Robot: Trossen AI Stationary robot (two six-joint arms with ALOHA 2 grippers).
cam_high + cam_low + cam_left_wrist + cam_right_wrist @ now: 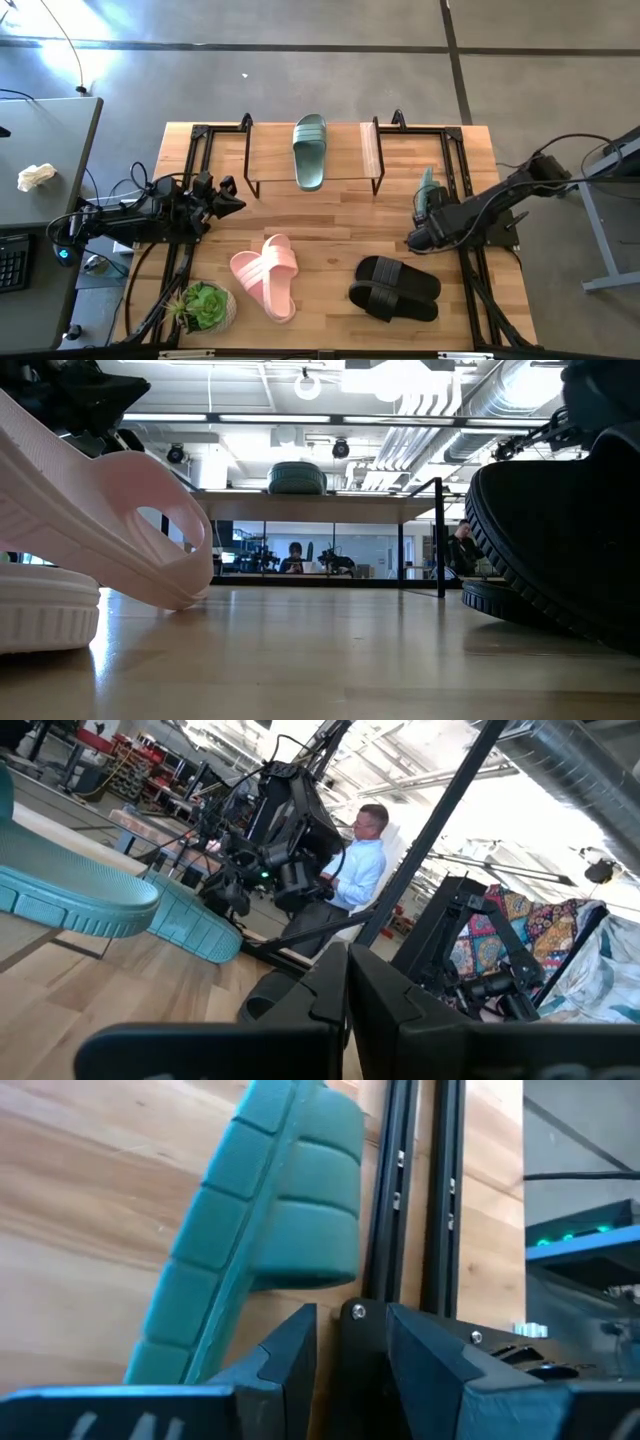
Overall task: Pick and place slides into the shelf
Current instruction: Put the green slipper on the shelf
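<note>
A wide table (330, 255) of pale wood planks, framed by black metal rails, fills the overhead view. At its far edge sits the shelf (312, 150), a low rack with a light wooden plank top and black wire side frames. One sage green slide (310, 150) lies on that plank, near its middle, its ribbed strap facing up.

Near the table's front edge, left of centre, the light pink slides (268, 277) are stacked crookedly, one leaning on the other. Toward the front right corner, the black slides (394, 289) overlap, one leaning on the other. A small round green succulent (205, 306) sits at the front left corner.

The right gripper (418, 238) moves above the table at the right edge, just beside the second green slide (428, 192), which stands on its side against the rail. The right wrist view shows what the overhead cannot: that slide's blocky, grooved sole (260, 1230) close ahead, and the dark fingers (285, 1355) slightly parted, grasping nothing.

The left gripper (232, 198) waits at the left edge, near the shelf's left frame. Its fingers (310, 995) nearly touch, with nothing between them.

Only the table-level view shows the pink strap's (150, 540) smooth arch and the black sole's (550, 540) ridged tread. A person in a light blue shirt (355, 870) stands in the room beyond. No readable writing appears.
</note>
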